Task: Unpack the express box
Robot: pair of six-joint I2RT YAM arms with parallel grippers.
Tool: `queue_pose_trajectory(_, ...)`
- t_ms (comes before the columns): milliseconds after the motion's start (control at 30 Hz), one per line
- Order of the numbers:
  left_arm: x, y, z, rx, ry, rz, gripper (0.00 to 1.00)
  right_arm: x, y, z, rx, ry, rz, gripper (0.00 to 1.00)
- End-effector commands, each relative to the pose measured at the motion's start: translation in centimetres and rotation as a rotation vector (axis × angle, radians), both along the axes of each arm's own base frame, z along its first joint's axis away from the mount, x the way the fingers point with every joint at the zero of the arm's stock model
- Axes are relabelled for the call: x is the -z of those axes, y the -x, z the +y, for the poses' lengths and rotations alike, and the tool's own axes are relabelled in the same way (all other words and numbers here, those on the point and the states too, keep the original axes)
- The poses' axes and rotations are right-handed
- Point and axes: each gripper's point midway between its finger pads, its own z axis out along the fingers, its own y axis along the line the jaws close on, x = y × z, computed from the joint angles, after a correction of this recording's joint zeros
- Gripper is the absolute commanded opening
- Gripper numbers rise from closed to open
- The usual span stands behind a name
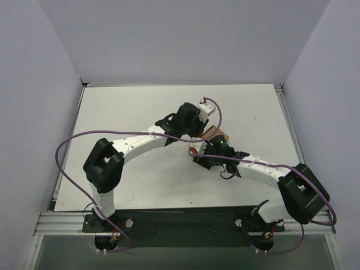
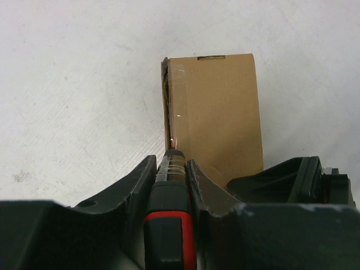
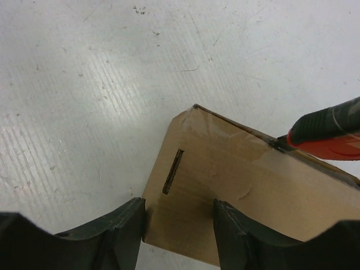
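Note:
The express box [image 1: 218, 134] is a flat brown cardboard box lying on the white table near the middle. In the left wrist view my left gripper [image 2: 171, 164] is shut on a red-and-black utility knife [image 2: 170, 197]. The blade tip touches the taped left edge of the box [image 2: 219, 112]. In the right wrist view my right gripper [image 3: 179, 212] is open over the near corner of the box [image 3: 242, 180]. One finger is against the box's left edge and the other rests over its top. The knife [image 3: 332, 132] meets the box's far edge there.
The white table [image 1: 129, 107] is enclosed by pale walls on three sides. Purple cables loop from both arms over the table's middle and left. The right arm's black body [image 2: 298, 180] sits close beside the knife hand, against the box's near right corner.

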Motion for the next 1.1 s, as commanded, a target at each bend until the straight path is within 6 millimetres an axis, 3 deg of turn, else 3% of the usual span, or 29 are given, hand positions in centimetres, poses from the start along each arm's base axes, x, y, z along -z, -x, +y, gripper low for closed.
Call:
queue_pose_trajectory(0,-1.6,1.0,-1.3,0.007,0.051,0.023,0.00,-1.3,-2.2,0.7,0.032,0.008,-0.046,0.47)
queue_pose_trajectory(233,-1.4,1.9,-0.9,-0.015,0.046,0.055,0.00,-1.0,-2.6,0.4,0.057,0.019,-0.029,0.42)
queue_pose_trajectory(400,-1.0,0.7,1.3,-0.120,-0.030,0.012,0.00,-1.4,-4.3,-0.1,0.154,0.012,-0.020,0.39)
queue_pose_trajectory(500,-0.9,0.4,2.7,-0.166,-0.069,0.003,0.00,-1.7,-5.3,-0.7,0.224,-0.014,-0.001,0.28)
queue_pose_trajectory(533,-1.1,0.5,2.9,-0.176,-0.066,0.003,0.00,-1.8,-5.4,-0.9,0.246,-0.028,0.009,0.23)
queue_pose_trajectory(700,-0.4,0.2,3.0,-0.211,-0.054,0.008,0.00,-2.5,-5.6,-2.0,0.306,-0.095,0.038,0.23)
queue_pose_trajectory(800,-0.3,-0.3,2.4,-0.197,-0.032,0.010,0.00,-3.5,-5.8,-3.2,0.414,-0.248,0.171,0.28)
queue_pose_trajectory(833,-0.4,-0.3,2.2,-0.183,-0.022,0.009,0.00,-5.8,-7.0,-3.4,0.435,-0.313,0.186,0.35)
queue_pose_trajectory(867,-0.1,-0.1,2.1,-0.168,-0.022,0.012,0.00,-6.6,-7.3,-3.8,0.495,-0.375,0.250,0.38)
queue_pose_trajectory(900,-0.4,-0.6,1.9,-0.149,-0.007,-0.007,0.00,-6.8,-7.4,-5.4,0.535,-0.411,0.323,0.42)
queue_pose_trajectory(933,-0.5,-0.5,1.8,-0.123,-0.001,-0.010,0.00,-9.0,-8.8,-5.9,0.543,-0.458,0.312,0.45)
queue_pose_trajectory(1067,-0.4,0.0,0.7,0.014,0.013,-0.019,0.00,-10.8,-12.1,-9.3,0.498,-0.533,0.314,0.52)
